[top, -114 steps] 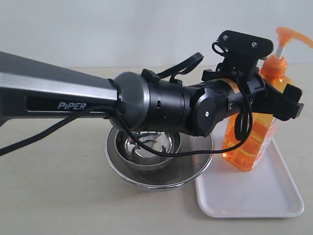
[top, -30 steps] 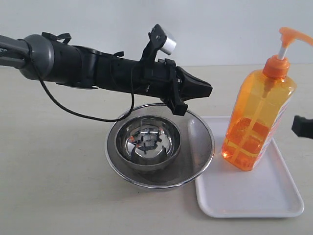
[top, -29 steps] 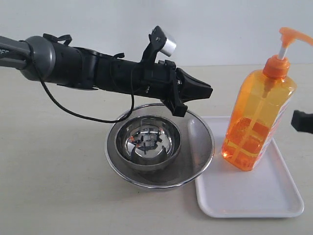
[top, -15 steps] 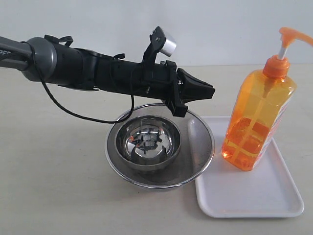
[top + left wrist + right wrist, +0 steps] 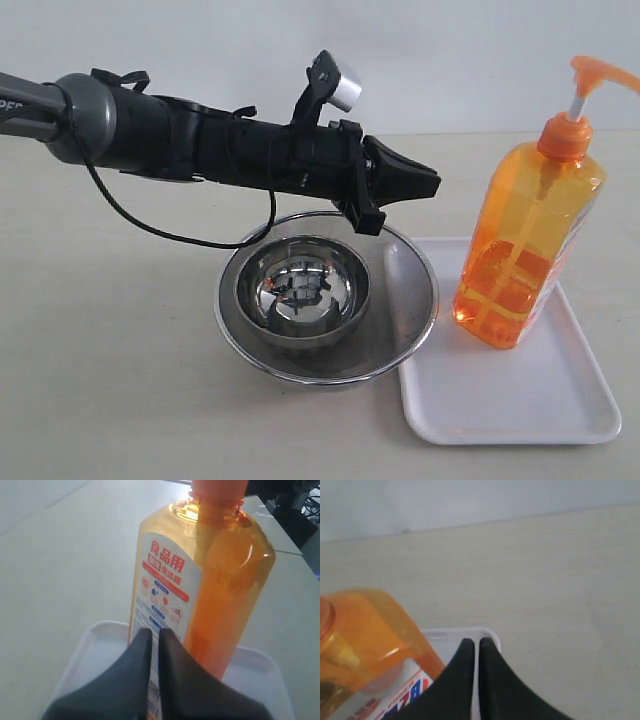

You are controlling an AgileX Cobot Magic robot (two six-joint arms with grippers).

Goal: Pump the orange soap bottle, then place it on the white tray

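The orange soap bottle (image 5: 525, 250) stands upright on the white tray (image 5: 520, 395) at the right of the exterior view, pump head raised. My left gripper (image 5: 432, 183) hangs shut above the steel bowls, left of the bottle and apart from it, nothing held. In the left wrist view the bottle (image 5: 220, 580) with its label fills the picture beyond the shut gripper (image 5: 155, 632), tray (image 5: 90, 640) beneath. My right gripper (image 5: 476, 642) is shut and empty; its view shows the bottle (image 5: 370, 630) and a tray corner (image 5: 487, 632). The right arm is outside the exterior view.
Two nested round steel bowls (image 5: 405, 320) sit just left of the tray, under the left arm. The left arm (image 5: 150, 140) and its cable stretch across the table from the left edge. A pale wall stands behind the table.
The left gripper, which was open at the bottle earlier, has drawn back left and stays nearly still. The right gripper at the right edge has left the exterior view.
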